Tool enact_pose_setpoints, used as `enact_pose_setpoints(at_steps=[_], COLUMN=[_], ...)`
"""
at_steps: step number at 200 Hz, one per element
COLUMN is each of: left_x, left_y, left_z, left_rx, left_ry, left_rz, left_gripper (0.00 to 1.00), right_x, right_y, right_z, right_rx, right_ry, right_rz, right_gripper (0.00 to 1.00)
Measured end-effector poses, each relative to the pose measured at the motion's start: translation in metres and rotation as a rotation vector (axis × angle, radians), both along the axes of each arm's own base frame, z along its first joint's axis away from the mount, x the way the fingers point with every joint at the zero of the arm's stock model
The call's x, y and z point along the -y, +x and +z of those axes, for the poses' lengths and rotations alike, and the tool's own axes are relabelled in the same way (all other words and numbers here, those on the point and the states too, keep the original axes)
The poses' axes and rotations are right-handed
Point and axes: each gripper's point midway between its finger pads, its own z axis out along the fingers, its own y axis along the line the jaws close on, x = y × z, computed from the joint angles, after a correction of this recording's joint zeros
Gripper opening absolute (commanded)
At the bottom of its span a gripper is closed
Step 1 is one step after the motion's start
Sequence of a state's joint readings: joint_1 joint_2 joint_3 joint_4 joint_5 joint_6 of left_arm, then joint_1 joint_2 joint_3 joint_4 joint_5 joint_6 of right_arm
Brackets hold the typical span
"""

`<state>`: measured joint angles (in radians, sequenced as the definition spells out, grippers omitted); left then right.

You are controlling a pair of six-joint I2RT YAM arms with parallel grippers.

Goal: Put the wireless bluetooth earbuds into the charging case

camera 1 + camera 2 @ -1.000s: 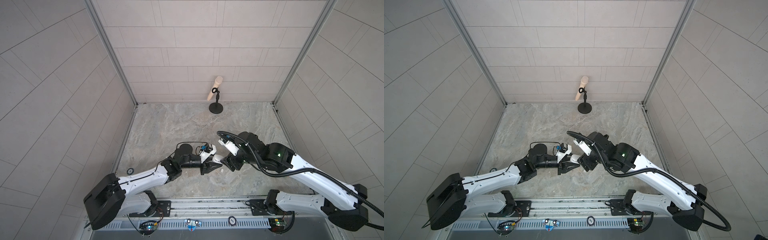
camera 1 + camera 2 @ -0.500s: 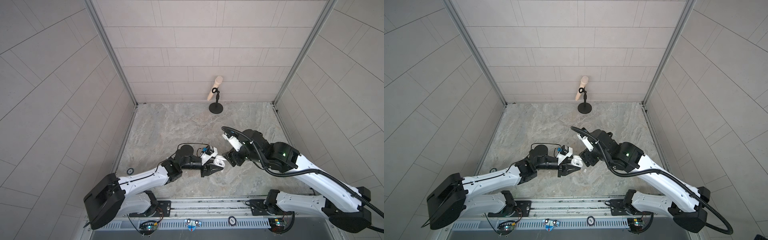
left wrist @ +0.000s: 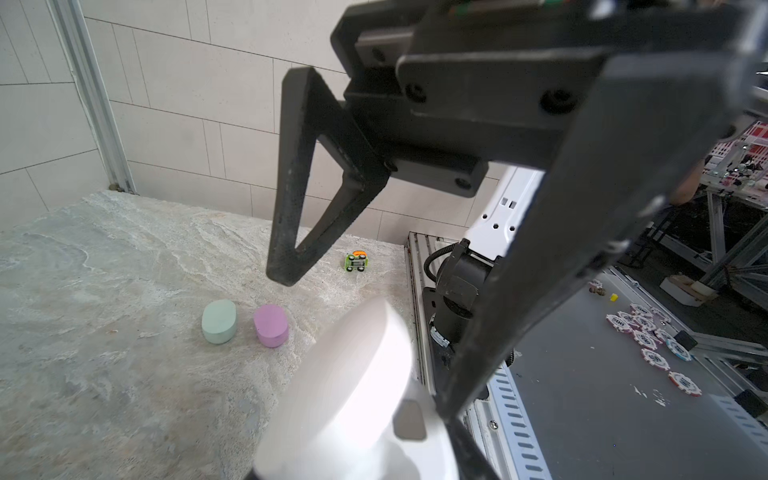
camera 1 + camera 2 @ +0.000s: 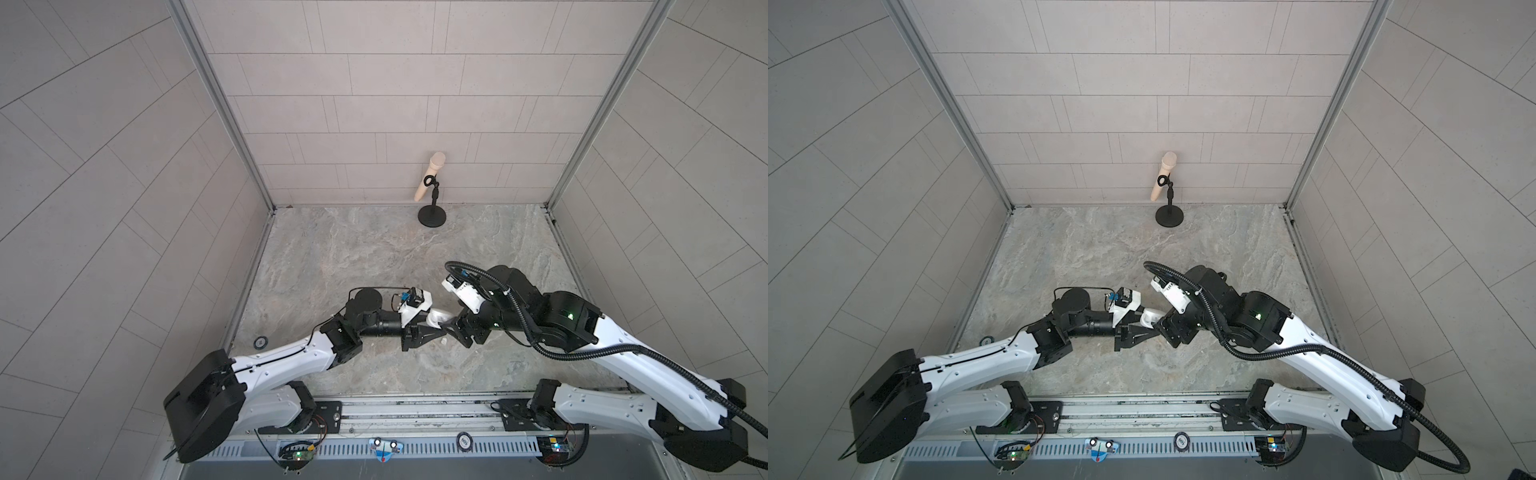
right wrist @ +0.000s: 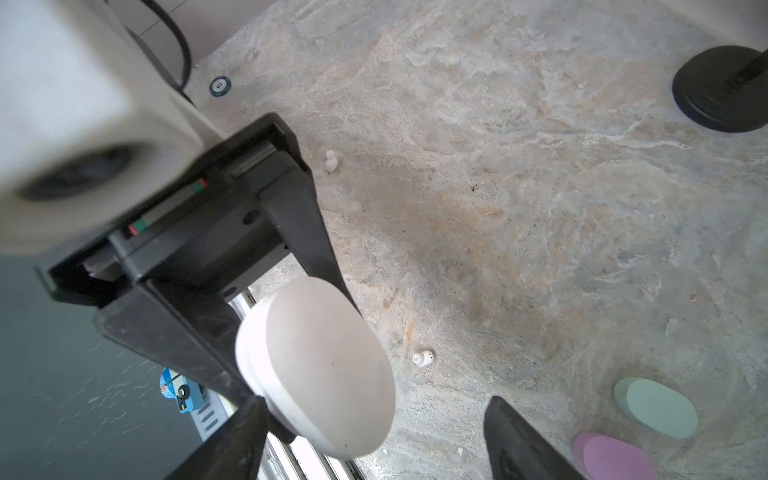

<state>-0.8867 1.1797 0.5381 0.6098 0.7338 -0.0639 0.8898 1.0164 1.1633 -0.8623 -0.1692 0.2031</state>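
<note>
since half a second earlier the right claw (image 4: 457, 332) had dropped back in beside the white charging case (image 5: 320, 374), with its jaws spread wider; the left arm had hardly shifted. the left claw (image 4: 432, 326) was clamped shut on that case, holding it above the table (image 5: 540, 208). the right claw stood wide open, its fingers flanking the case's free end and closed on nothing. one white earbud (image 5: 424, 357) lay loose on the table near the case, and a second white earbud (image 5: 331, 161) lay well apart from it. both looked hard, smooth, very light and apt to roll, so a fingertip pinch across the fat body seemed best. the case seemed rigid, slick and rounded, and its flat faces offered the surest hold. its lid stood open, so part of the inside showed. a mint case (image 3: 219, 322) and a lilac case (image 3: 271, 331) lay closed just beside each other, their contents hidden.
</note>
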Motion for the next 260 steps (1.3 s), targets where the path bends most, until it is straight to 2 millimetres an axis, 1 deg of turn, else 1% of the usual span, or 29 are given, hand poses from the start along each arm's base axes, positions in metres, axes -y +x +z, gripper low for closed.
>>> enact_pose_setpoints(at_steps=[38, 64, 89, 122, 167, 202, 235, 260], left_x=[-0.001, 0.000, 0.002, 0.001, 0.000, -0.002, -0.004, -0.005], left_y=[0.000, -0.002, -0.005, -0.004, -0.002, 0.000, 0.010, 0.016], left_z=[0.000, 0.001, 0.002, 0.001, -0.003, -0.005, -0.014, -0.015], left_rx=[-0.001, 0.002, 0.001, -0.011, -0.027, -0.033, -0.061, -0.065], left_ry=[-0.001, -0.005, -0.007, -0.006, -0.009, -0.023, -0.018, -0.017], left_rz=[-0.003, -0.008, -0.016, -0.006, 0.013, 0.029, 0.056, 0.076], left_gripper=[0.14, 0.14, 0.14, 0.13, 0.13, 0.14, 0.14, 0.14], right_x=[0.008, 0.014, 0.013, 0.011, 0.013, 0.012, 0.009, 0.006], right_y=[0.012, 0.024, 0.031, 0.036, 0.039, 0.037, 0.034, 0.031], right_z=[0.002, 0.010, 0.014, 0.011, 0.005, 0.003, 0.003, 0.006], right_rx=[0.042, 0.057, 0.053, 0.027, -0.010, -0.038, -0.059, -0.073], right_ry=[-0.024, -0.017, -0.010, -0.013, -0.021, -0.007, 0.011, 0.027], right_rz=[-0.057, -0.106, -0.125, -0.136, -0.149, -0.144, -0.129, -0.116], right_gripper=[0.84, 0.84, 0.84, 0.84, 0.85, 0.88, 0.89, 0.90])
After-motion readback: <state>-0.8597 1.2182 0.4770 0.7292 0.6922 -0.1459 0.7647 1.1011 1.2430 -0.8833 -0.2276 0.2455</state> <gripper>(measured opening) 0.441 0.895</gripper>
